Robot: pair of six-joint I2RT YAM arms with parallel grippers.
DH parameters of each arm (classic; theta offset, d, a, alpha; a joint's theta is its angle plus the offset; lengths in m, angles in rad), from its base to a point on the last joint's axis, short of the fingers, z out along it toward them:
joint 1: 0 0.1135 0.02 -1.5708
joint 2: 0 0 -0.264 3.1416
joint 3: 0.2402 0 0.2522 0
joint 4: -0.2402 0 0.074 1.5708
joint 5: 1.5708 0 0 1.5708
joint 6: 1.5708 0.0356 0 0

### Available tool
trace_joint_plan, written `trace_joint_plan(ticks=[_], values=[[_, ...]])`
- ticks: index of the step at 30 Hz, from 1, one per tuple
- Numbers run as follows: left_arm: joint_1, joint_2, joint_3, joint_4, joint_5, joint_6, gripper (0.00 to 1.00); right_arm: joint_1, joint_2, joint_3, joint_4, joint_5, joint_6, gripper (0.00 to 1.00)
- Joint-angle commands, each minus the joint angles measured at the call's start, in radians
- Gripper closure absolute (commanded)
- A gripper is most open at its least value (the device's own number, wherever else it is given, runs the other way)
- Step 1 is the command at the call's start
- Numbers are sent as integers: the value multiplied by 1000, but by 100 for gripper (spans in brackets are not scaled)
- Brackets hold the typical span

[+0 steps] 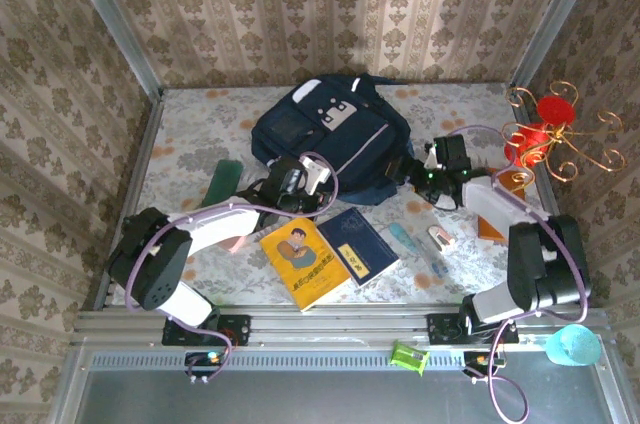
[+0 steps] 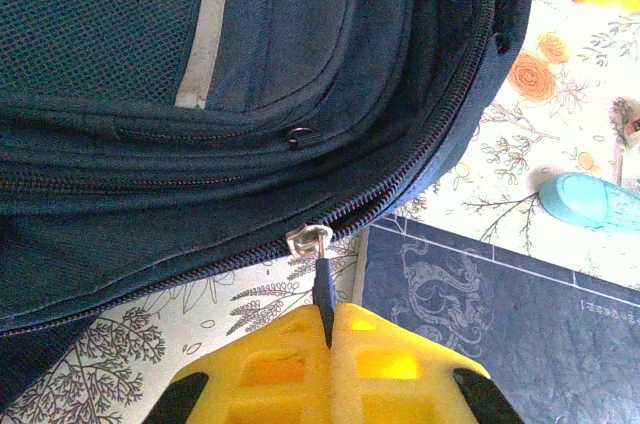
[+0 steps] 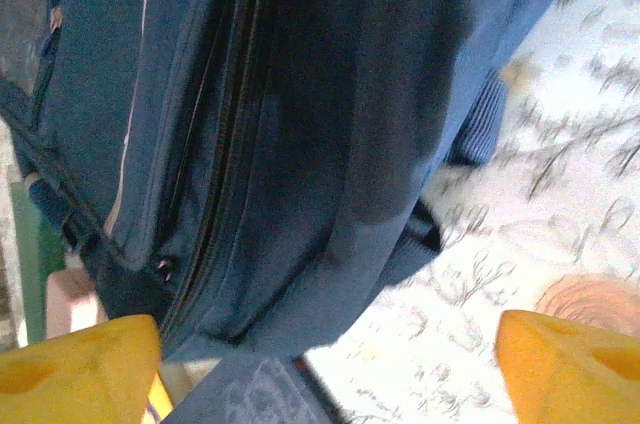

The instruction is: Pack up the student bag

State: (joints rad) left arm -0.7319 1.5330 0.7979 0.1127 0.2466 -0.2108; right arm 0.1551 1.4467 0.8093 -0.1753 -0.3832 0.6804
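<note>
The student bag point(image 1: 330, 139) lies flat at the middle of the flowered table point(image 1: 190, 139), toward the far side. At its near edge the left gripper point(image 2: 328, 324) is pinched tight on the dark zip pull point(image 2: 322, 286), with a navy book point(image 2: 500, 324) just to the right. The right gripper point(image 3: 325, 364) stands at the bag's right side, its jaws spread wide and holding nothing. That view is blurred, so whether a finger brushes the fabric is unclear.
</note>
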Motion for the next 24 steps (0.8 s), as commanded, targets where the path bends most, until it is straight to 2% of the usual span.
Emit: trace_joint_plan(ticks=[1,6,11,14,16,21,22,24], values=[[-13,7,31,35,16,-16,100,62,-23,-78,124,-20,138,8],[-15,-3,20,28,10,-9,100,139,72,-56,230,-2,207,7],[-15,-27,-8,9,-11,3,100,159,191,-2,334,-59,251,13],[-15,-45,-26,-2,-31,10,100,157,222,15,328,-27,238,34],[-8,-56,-34,-14,-44,16,100,145,229,12,335,-11,235,55],[47,-85,-43,-56,-55,42,100,109,195,-19,374,-34,246,93],[68,-93,-43,-70,-55,49,100,104,181,-28,386,-37,253,97],[112,-106,-43,-86,-51,61,100,98,152,-39,392,-33,264,99]])
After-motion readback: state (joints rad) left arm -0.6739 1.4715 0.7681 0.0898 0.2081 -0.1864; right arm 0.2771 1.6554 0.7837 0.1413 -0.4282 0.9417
